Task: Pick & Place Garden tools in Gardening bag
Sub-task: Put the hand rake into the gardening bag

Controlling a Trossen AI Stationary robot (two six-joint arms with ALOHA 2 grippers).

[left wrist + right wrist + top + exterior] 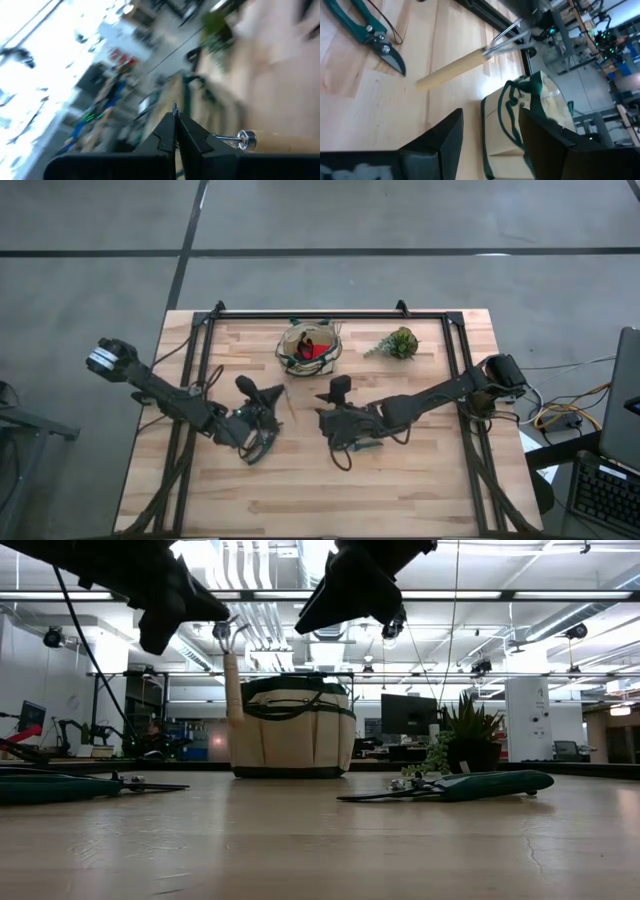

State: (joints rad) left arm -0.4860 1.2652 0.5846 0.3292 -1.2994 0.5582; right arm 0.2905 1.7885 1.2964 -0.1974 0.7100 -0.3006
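The tan gardening bag [310, 348] with green trim stands at the table's far middle, a red piece [318, 350] inside it. My left gripper [272, 393] is shut on the wooden-handled rake [233, 685], in front of and just left of the bag [292, 730]. My right gripper [340, 386] is open and empty, raised near the bag [520, 125]. Two green-handled pruning shears lie flat on the table: one [262, 444] below my left arm, one [364, 442] below my right arm. My left gripper pinches the rake at its metal end [220, 136], beside the ferrule [245, 139], between its two shut fingertips [167, 130]. The wooden handle [234, 690] hangs nearly upright below the tines [228, 635], its lower end clear of the table.
A small green plant [398, 343] stands to the right of the bag. A black frame rail [330, 316] runs along the far edge and down both sides. There is bare wood along the near edge [320, 500].
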